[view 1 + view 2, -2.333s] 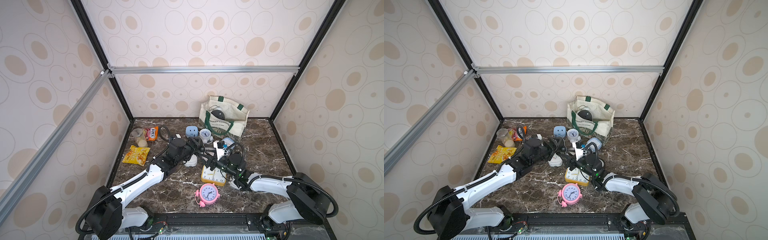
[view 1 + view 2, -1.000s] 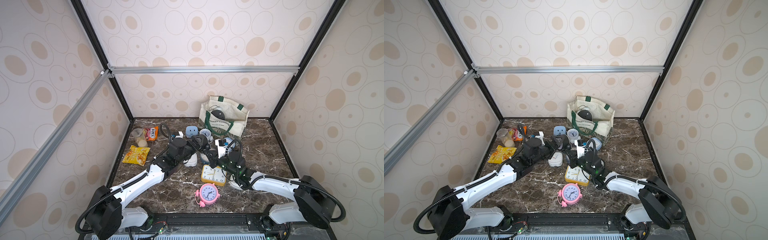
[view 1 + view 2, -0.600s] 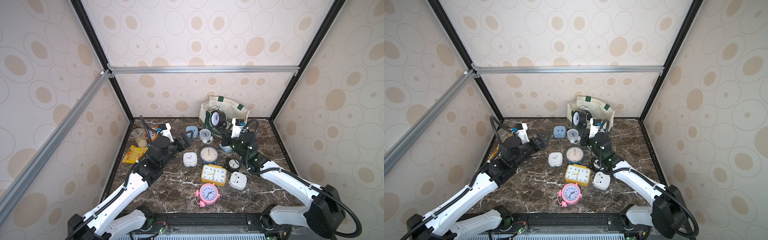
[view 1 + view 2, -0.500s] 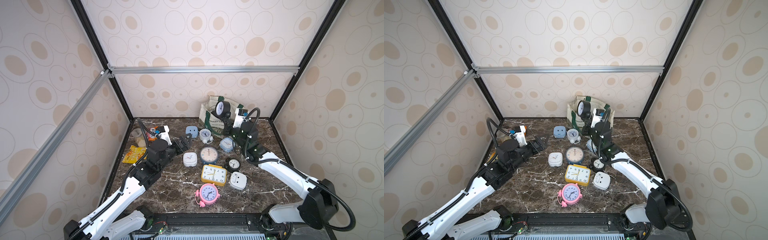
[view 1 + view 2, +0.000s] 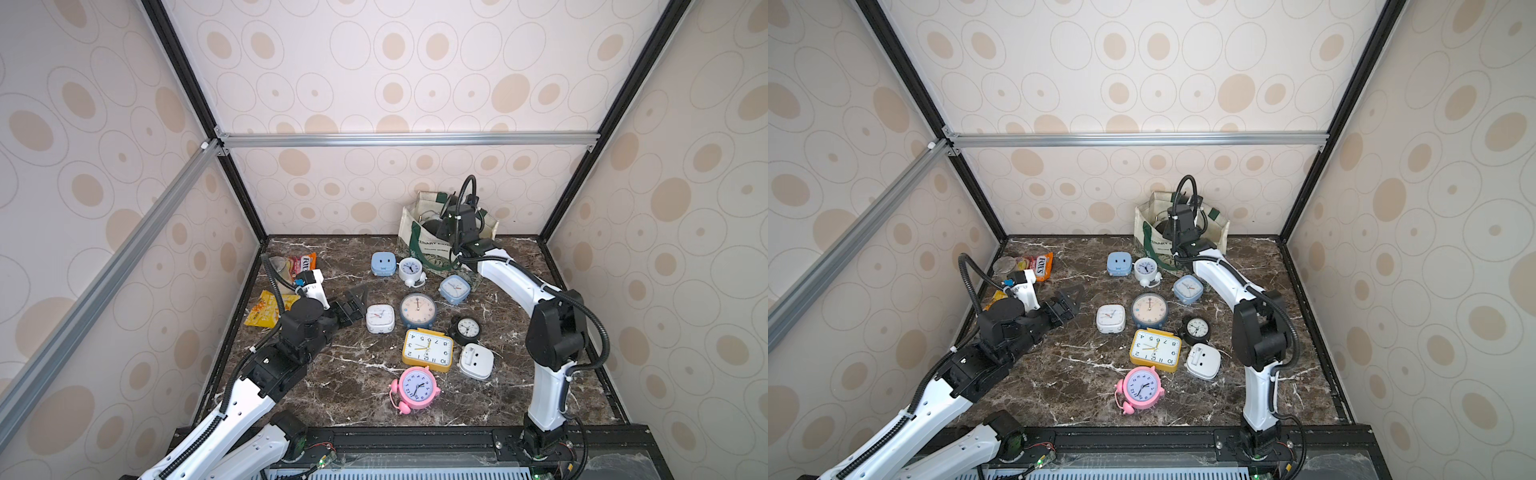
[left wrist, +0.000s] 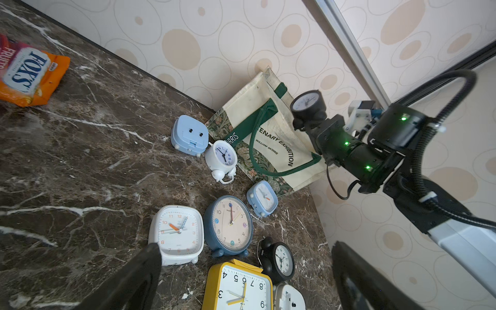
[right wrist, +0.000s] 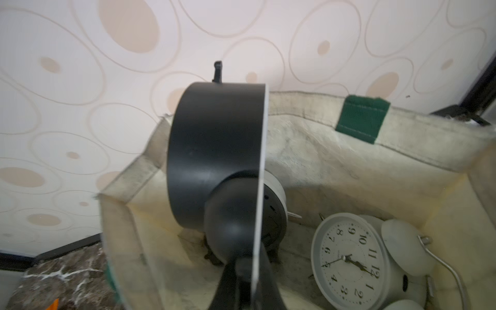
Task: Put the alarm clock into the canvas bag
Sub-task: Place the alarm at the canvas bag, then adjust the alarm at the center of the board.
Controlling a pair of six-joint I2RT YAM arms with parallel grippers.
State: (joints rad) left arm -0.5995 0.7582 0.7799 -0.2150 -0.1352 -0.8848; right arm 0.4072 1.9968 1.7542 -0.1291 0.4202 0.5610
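Alarm clock (image 6: pixel 307 104), round and black with a pale face, is clamped in my right gripper (image 6: pixel 308 125), whose fingers are closed on its lower edge. I hold it in the air above the open top of the canvas bag (image 6: pixel 271 139), its face turned sideways; my right wrist view shows the black casing (image 7: pixel 214 150) edge-on over the cream lining, apart from the cloth. The bag stands at the back of the marble table (image 5: pixel 345 374) against the rear wall, with dark green handles and green lettering. Inside it lie a white twin-bell clock (image 7: pixel 351 257) and, under the one I hold, a dark clock (image 7: pixel 271 214) partly hidden. My left gripper (image 5: pixel 356 305) hovers high over the table with its fingers wide apart and nothing between them, just beside a white square clock (image 5: pixel 380 318). More clocks are scattered in front of the bag, among them a yellow clock (image 5: pixel 428 348) and a pink clock (image 5: pixel 417 385). An orange snack packet (image 6: pixel 29 77) lies near the table's far left corner.
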